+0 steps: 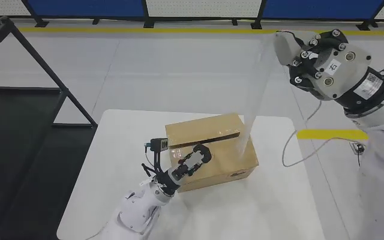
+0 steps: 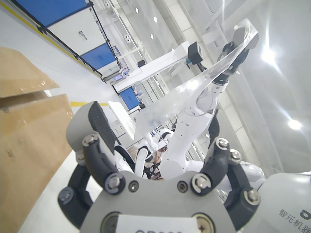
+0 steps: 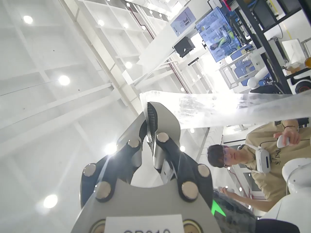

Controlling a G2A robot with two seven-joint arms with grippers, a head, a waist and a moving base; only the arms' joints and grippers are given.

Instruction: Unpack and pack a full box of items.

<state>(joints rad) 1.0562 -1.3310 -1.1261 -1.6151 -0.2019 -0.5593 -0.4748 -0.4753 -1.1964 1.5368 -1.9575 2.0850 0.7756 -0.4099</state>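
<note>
The cardboard box (image 1: 231,157) sat mid-tabletop (image 1: 114,162), flaps slightly ajar, and a long clear tape strip (image 1: 259,90) ran taut from its far right top edge up to the right hand (image 3: 148,112), held high at the far right and pinching the strip's end between pressed-together fingers. The left hand (image 1: 198,158) lay over the lid's near left side, fingers spread, gripping nothing. Whether it pressed down could not be told, and there was the danger: an unpinned box might tip or ride up with the pull. The thin strip could also tear or slip from the pinch.
</note>
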